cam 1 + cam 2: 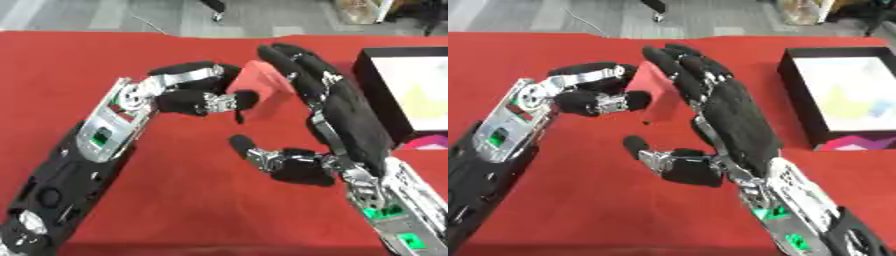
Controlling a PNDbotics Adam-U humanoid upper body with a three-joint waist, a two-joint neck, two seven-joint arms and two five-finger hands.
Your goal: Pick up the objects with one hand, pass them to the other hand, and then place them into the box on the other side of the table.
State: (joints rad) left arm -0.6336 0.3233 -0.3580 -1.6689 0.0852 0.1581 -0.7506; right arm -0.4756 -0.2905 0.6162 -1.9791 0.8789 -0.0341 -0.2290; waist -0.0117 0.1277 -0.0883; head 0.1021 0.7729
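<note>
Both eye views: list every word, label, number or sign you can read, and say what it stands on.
No text can be read in either view.
Box: the sheet inside shows only pale yellow and blue patches; no letters can be made out.
Red block, pinched in the left hand beside the open right hand: plain, no print visible.
Forearms: green lit patches, not readable as signs.
</note>
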